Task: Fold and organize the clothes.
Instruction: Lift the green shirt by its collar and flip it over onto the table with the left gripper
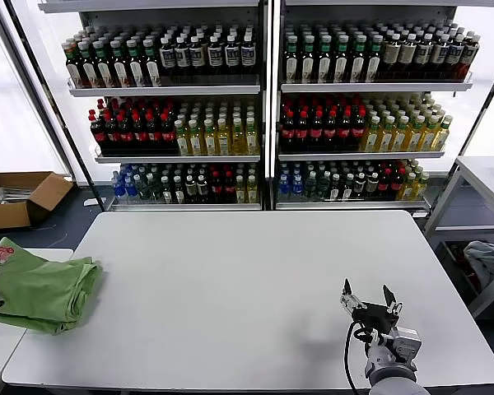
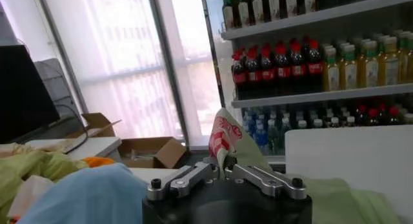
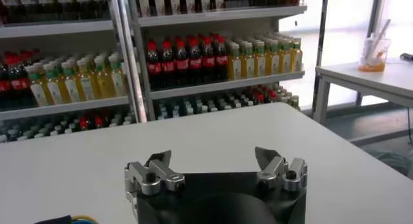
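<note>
Clothes (image 1: 43, 292), here one light green shirt of soft, matte cotton, lie bunched in loose layered folds over the left edge of the white surface (image 1: 255, 288), with part of the cloth hanging past that edge toward a second, lower white top. The left hand (image 2: 222, 173) is clenched on a raised fold of the shirt; in the left wrist view its two metal fingers (image 2: 184, 180) meet around a peak of fabric that carries a red-and-white print. In the head view that hand is almost wholly cut off at the picture's edge, so only a dark sliver shows beside the printed corner. The shirt's collar and buttons are not to be made out. A pale blue cloth (image 2: 84, 196) and a yellowish one (image 2: 29, 167) fill the near side of the left wrist view, blurred. The right hand (image 1: 368, 298) hovers over the near right part of the surface, released, its grey metal fingers (image 3: 155, 173) standing wide apart with nothing between them. Beyond the far edge stand shelves of bottles (image 1: 263, 107), and a brown cardboard box (image 1: 20, 197) sits on the floor.
</note>
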Available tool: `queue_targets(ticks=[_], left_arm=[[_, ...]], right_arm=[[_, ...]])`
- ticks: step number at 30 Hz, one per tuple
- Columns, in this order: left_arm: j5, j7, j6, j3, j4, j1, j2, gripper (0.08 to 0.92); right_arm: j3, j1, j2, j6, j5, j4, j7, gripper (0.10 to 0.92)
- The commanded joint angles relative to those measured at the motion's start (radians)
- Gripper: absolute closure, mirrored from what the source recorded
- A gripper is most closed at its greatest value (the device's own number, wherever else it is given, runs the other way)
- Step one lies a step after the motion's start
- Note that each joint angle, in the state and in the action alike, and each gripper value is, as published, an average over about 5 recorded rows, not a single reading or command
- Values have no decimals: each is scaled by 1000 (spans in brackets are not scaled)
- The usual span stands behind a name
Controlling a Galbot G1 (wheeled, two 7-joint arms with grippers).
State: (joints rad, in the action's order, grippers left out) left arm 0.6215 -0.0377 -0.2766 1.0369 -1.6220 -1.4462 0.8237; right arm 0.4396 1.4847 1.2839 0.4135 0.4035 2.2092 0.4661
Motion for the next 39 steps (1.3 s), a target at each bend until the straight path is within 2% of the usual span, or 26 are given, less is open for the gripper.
queue_targets(ticks=[1,6,10,13,17,22,31,34,39], left_arm=[[26,16,-41,-80,-259,-34,86,902],[-4,85,-118,-373,-595,4,258,902],[-46,126,-163,-578,-726,55,388,902],[-160,110,-177,-735,-698,93,449,902],[-242,99,-191,-836,-547,175,491,902],[-238,100,-204,-861,-476,213,485,902],[-151,81,-209,-853,-511,204,462,900],[-115,79,-184,-854,-503,209,475,863],[-71,108,-168,-876,-497,225,512,724]], right_arm=[[-1,-1,7,-1,-11,-10,1,203],[5,27,20,-1,-38,-9,-1,203],[21,65,33,-8,-67,-14,-4,203],[37,88,45,-10,-87,-15,-5,203],[57,109,56,-6,-101,2,-14,203],[64,119,72,-3,-114,17,-20,203],[30,99,85,5,-136,9,-20,203],[15,93,83,12,-138,7,-23,203],[-1,87,71,22,-117,0,-28,203]])
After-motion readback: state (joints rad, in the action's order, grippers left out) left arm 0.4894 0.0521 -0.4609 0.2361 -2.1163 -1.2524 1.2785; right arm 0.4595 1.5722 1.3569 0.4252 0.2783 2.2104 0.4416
